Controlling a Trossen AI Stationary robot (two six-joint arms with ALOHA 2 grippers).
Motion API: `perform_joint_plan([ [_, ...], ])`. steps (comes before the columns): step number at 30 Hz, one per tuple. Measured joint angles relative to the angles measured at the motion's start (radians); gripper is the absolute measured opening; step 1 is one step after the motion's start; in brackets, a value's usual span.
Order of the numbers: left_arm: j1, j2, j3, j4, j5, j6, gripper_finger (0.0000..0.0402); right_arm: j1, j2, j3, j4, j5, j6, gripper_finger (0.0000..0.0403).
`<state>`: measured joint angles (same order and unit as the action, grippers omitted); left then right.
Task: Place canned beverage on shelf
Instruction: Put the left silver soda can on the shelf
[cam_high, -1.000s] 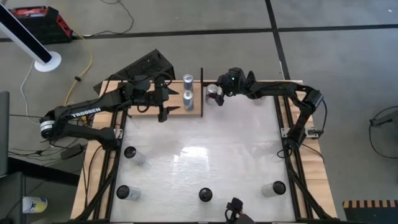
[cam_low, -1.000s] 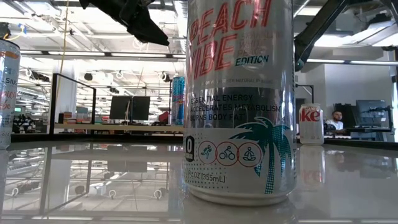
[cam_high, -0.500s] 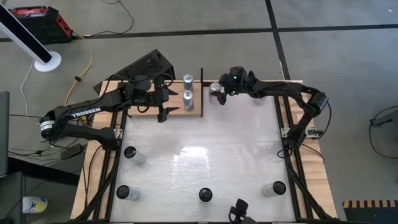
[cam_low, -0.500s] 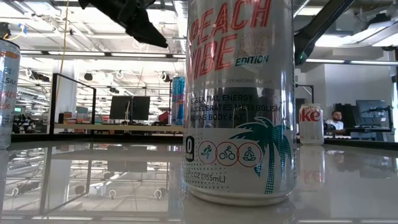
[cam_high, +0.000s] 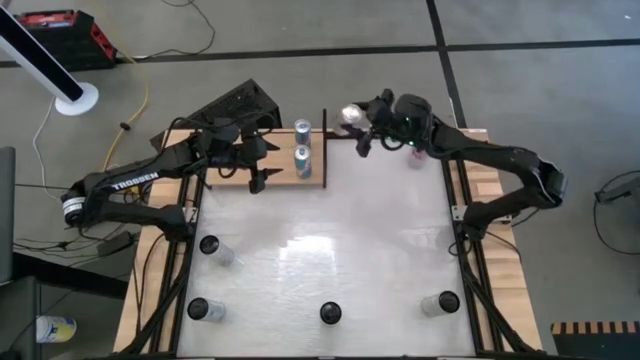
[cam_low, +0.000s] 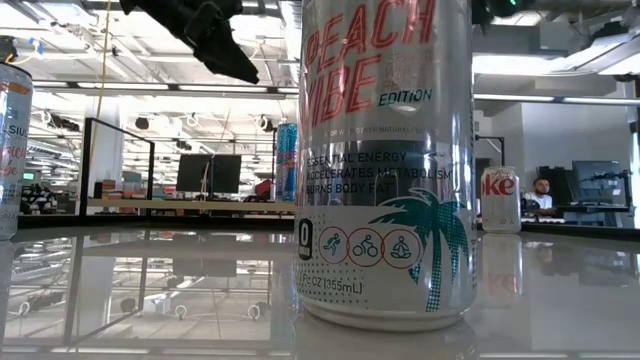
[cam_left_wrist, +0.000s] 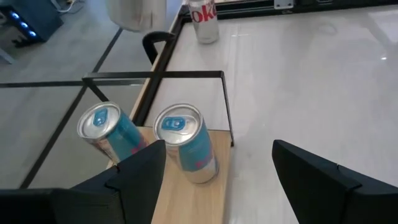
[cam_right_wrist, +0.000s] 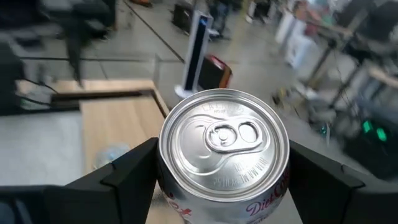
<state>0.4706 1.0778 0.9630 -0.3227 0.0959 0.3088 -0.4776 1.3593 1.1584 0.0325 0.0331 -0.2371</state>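
My right gripper (cam_high: 357, 122) is clamped on a silver Diet Coke can with red lettering (cam_right_wrist: 224, 146), holding it in the air just beyond the right end of the flat light-wood shelf with thin black uprights (cam_high: 318, 182) at the table's far edge. Two slim blue cans (cam_left_wrist: 186, 137) stand on that shelf. My left gripper (cam_left_wrist: 217, 171) hovers to the left of them, fingers spread apart, gripping nothing.

A glossy white table (cam_high: 330, 250) is seen; on it, a matt light-wood shelf (cam_left_wrist: 186, 202) bearing shiny metal cans (cam_left_wrist: 186, 140).
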Motion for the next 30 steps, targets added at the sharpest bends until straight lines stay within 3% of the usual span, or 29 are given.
perform_joint_plan([
  [6,0.005,-0.069,0.000,-0.095,-0.081,-0.016,0.0281,0.092,0.201,0.273,-0.037,-0.025,-0.063,0.0322],
  [12,0.005,-0.187,0.000,-0.180,-0.178,-0.073,0.0281,0.094,0.494,0.592,-0.114,-0.208,-0.015,0.0322],
  [19,0.005,-0.265,0.000,-0.228,-0.217,-0.088,0.0281,0.113,0.795,0.908,-0.243,-0.221,0.043,0.0322],
  [25,0.005,-0.292,0.000,-0.247,-0.221,-0.086,0.0281,0.139,0.962,1.081,-0.299,-0.251,0.083,0.0322],
  [30,0.005,-0.293,0.000,-0.248,-0.221,-0.085,0.0281,0.135,1.043,1.146,-0.317,-0.278,0.137,0.0322],
])
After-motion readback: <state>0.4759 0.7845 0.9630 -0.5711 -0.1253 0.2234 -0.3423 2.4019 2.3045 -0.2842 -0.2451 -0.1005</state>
